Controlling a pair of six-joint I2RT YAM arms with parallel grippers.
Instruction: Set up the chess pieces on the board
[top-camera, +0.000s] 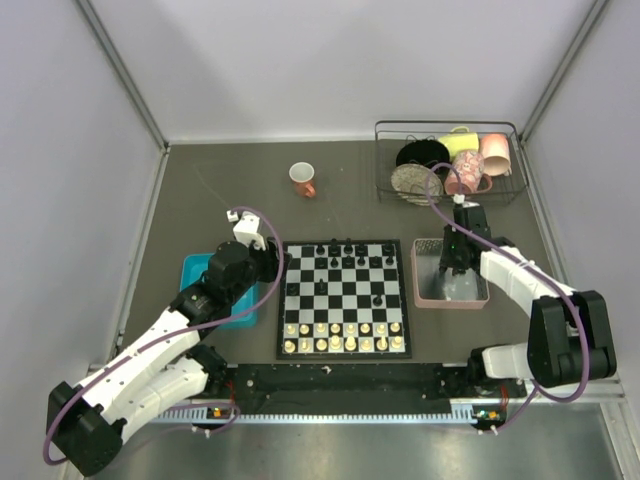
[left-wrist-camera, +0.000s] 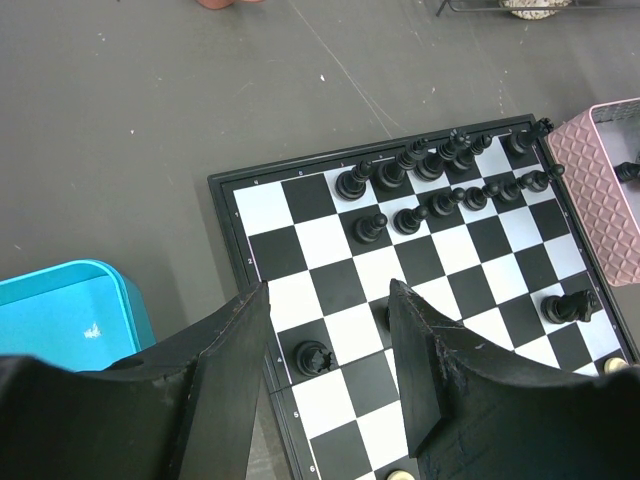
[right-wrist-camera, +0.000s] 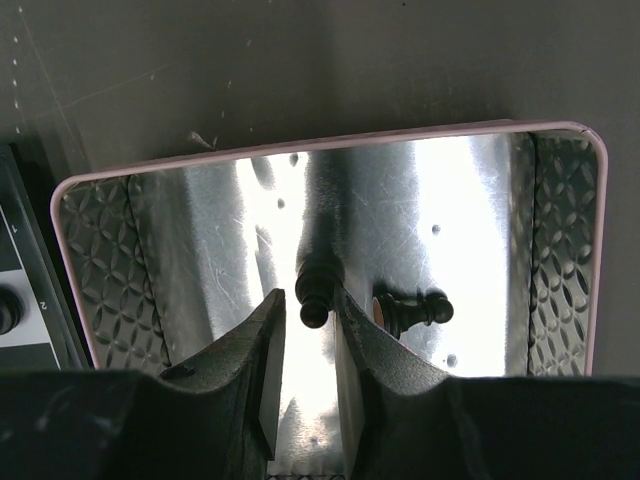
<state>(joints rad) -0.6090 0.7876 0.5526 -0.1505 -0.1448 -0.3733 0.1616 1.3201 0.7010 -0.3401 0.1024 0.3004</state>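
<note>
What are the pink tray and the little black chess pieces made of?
The pink tray looks like metal. Its floor is bare, silvery and mirror-bright with glare, its walls are stamped with a diamond pattern, and the rim seems coated pink. The black chess pieces look like glossy moulded plastic with small highlights, though painted wood cannot be ruled out.

The board (top-camera: 343, 298) lies mid-tabletop, close to the near edge. The chess pieces (top-camera: 347, 252) stand along its 2 far rows and the other set (top-camera: 343, 336) along its 2 near rows, with lone pieces (top-camera: 377, 299) between them, left and right of centre. The left tray (top-camera: 195, 268) lies beside the board's left edge, the right tray (right-wrist-camera: 100, 270) just beside its right edge. In the right tray, 1 piece (right-wrist-camera: 314, 295) sits between the fingers of the right gripper (right-wrist-camera: 308, 300), with a second piece (right-wrist-camera: 413, 310) just right of it. A cup (top-camera: 302, 179) stands behind the board. A rack (top-camera: 447, 125) occupies the far right corner.
</note>
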